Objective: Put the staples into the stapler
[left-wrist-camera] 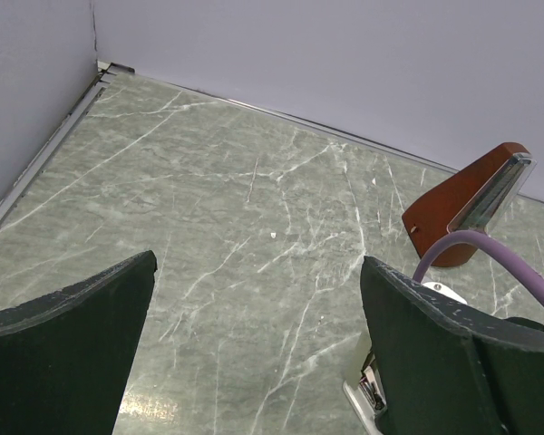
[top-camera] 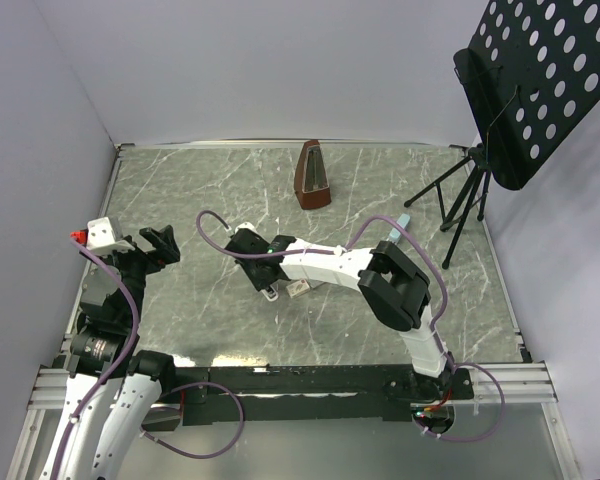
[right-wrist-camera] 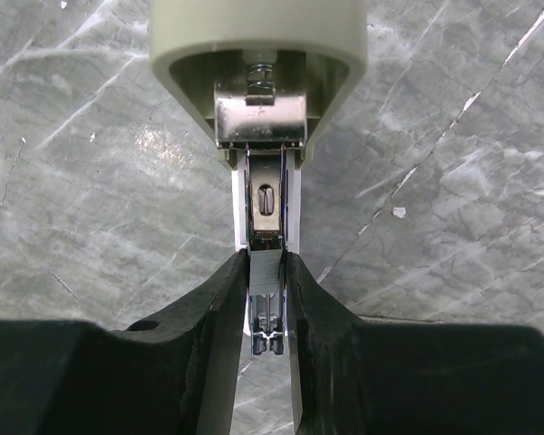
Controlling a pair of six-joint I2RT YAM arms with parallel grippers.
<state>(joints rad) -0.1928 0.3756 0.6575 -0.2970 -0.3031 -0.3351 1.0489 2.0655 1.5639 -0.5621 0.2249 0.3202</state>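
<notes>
The stapler (right-wrist-camera: 254, 36) lies open on the table, its cream lid folded back and its metal magazine channel (right-wrist-camera: 267, 195) running toward me. My right gripper (right-wrist-camera: 267, 263) is shut on a short grey strip of staples (right-wrist-camera: 267, 270), held right over the near end of that channel. From above, the right gripper (top-camera: 252, 262) covers most of the stapler (top-camera: 270, 291), and a small cream staples box (top-camera: 298, 289) lies beside it. My left gripper (top-camera: 160, 245) hovers open and empty at the table's left side. Past its right finger (left-wrist-camera: 435, 353) a bit of the stapler (left-wrist-camera: 367, 391) shows.
A brown metronome (top-camera: 312, 177) stands at the back middle of the marbled table, also visible in the left wrist view (left-wrist-camera: 462, 204). A black perforated music stand (top-camera: 540, 80) rises at the back right, its tripod legs (top-camera: 460, 205) on the table. Walls close the left and back sides.
</notes>
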